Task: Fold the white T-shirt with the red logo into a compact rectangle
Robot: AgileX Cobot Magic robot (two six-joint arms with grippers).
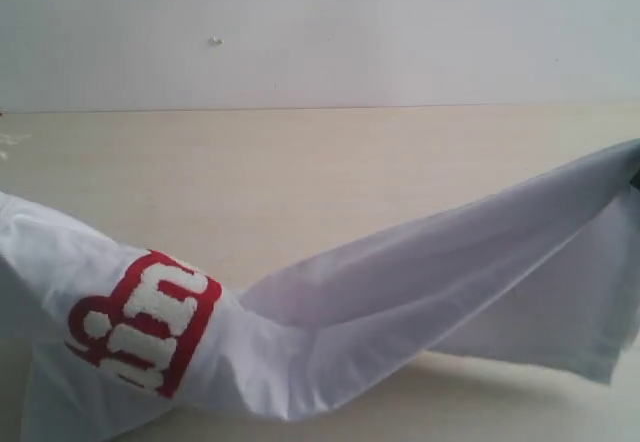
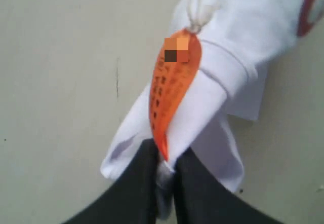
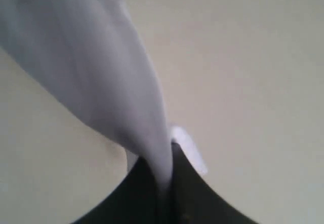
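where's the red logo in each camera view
Exterior view: the red logo, lower left, on the bunched white T-shirt.
Left wrist view: a red sliver at the frame edge, beyond the orange neck tag.
Right wrist view: not in it.
Shared landmark: the white T-shirt's cloth, in all three.

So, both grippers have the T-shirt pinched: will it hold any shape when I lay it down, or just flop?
Probably floppy: the T-shirt sags in a deep curve between the left gripper and right gripper. It seems light, since small pinches of cloth carry it. The hanging middle will likely bunch on the table, so lower slowly.
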